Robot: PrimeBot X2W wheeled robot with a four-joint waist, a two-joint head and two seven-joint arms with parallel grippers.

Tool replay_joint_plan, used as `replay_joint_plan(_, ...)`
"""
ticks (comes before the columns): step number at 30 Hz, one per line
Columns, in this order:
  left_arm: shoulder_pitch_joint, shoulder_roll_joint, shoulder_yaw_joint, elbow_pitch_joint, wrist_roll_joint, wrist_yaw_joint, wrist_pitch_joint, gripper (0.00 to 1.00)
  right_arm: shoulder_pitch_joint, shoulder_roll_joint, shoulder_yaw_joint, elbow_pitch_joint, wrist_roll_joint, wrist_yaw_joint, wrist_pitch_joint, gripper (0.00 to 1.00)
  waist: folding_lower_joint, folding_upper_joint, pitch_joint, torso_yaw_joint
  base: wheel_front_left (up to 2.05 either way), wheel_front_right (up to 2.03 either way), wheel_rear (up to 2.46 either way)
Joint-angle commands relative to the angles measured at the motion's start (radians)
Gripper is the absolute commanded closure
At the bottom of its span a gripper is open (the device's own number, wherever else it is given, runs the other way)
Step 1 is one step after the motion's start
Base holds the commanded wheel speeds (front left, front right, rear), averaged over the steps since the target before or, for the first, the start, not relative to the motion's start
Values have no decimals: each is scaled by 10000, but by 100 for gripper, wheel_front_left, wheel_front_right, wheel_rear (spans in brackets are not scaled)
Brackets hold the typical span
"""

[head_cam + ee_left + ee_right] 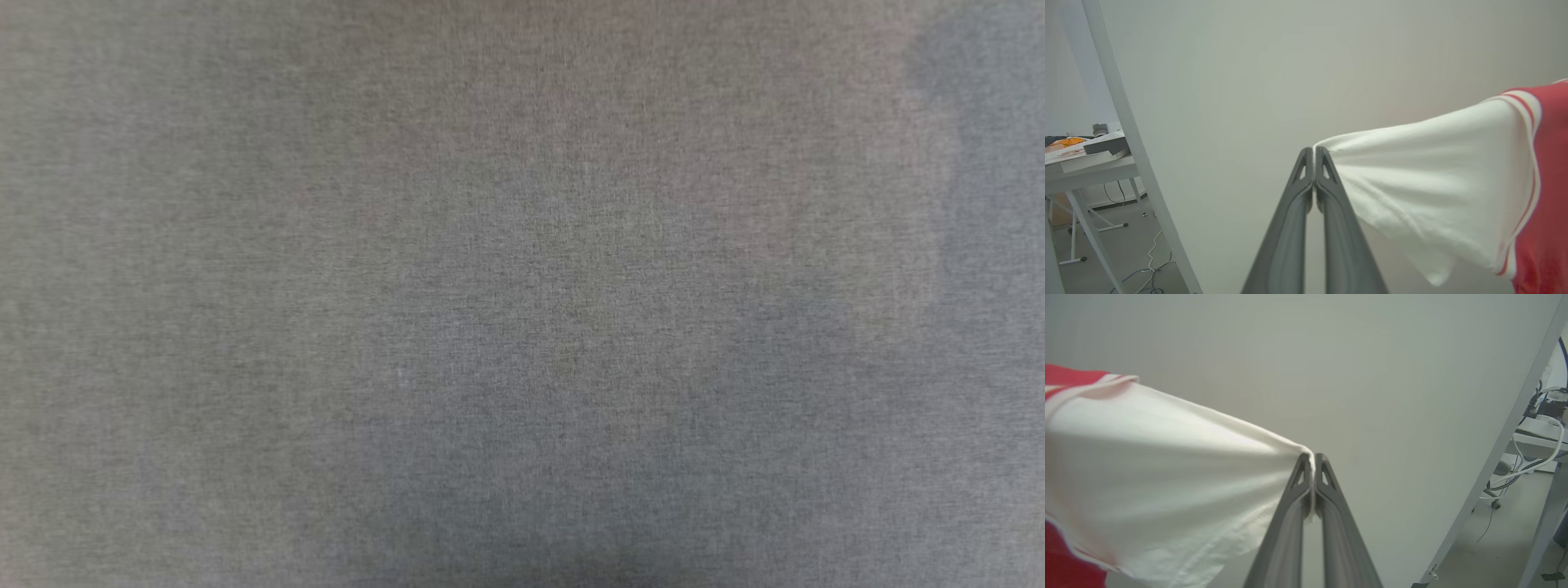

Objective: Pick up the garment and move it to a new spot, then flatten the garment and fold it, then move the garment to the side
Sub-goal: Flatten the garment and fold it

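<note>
The garment (1453, 183) is a red shirt with white short sleeves and red-white striped trim. My left gripper (1314, 152) is shut on the tip of one white sleeve, which stretches taut to the right toward the red body. In the right wrist view my right gripper (1312, 458) is shut on the other white sleeve of the garment (1147, 469), pulled taut to the left. Both sleeves hang in the air in front of a pale wall. The chest lettering is out of view.
Grey woven cloth (522, 294) spreads across the head view. A white post (1135, 151) and a cluttered table (1086, 159) stand left in the left wrist view, cables on the floor. A slanted post (1498, 449) and a desk with cables (1539, 433) stand right.
</note>
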Motion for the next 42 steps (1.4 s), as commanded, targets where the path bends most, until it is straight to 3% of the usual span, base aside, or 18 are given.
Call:
replay_joint_plan(1, -446, 22, 41, 404, 152, -6, -235, 100, -335, -1, -219, 326, -228, -23, -221, 100, -2, 0, 749, -210, 0, 0, 0)
replay_joint_plan(6, -1485, -360, -296, 1831, 464, -171, -1219, 100, -1120, 510, -684, 1439, -809, -23, -1071, 100, -2, 0, 1023, -160, 0, 0, 0)
replay_joint_plan(10, -1431, -651, -631, 2598, 450, -266, -1898, 100, -1100, 816, -727, 2127, -953, -23, -1403, 100, -2, 0, 1067, -69, 0, 0, 0)
replay_joint_plan(16, -589, -1055, -1140, 3581, -23, -334, -2488, 100, -597, 971, -622, 2896, -727, -23, -1726, 100, -2, 0, 913, 101, 0, 0, 0)
replay_joint_plan(21, 752, -1373, -1765, 3812, -604, -345, -2947, 100, 528, 1069, 299, 3375, -467, -23, -1920, 100, -2, 0, 384, 179, 0, 0, 0)
replay_joint_plan(34, 5675, -1583, -2753, 3648, -2100, -348, -3355, 100, 4891, 918, 2062, 3346, 2183, -23, -1830, 100, -2, 0, -2064, 335, 0, 0, 0)
replay_joint_plan(42, 8978, -1864, -3094, 3243, -2781, -182, -3385, 100, 8484, -403, 3479, 1492, 4776, -23, -833, 100, -2, 0, -3500, 628, 0, 0, 0)
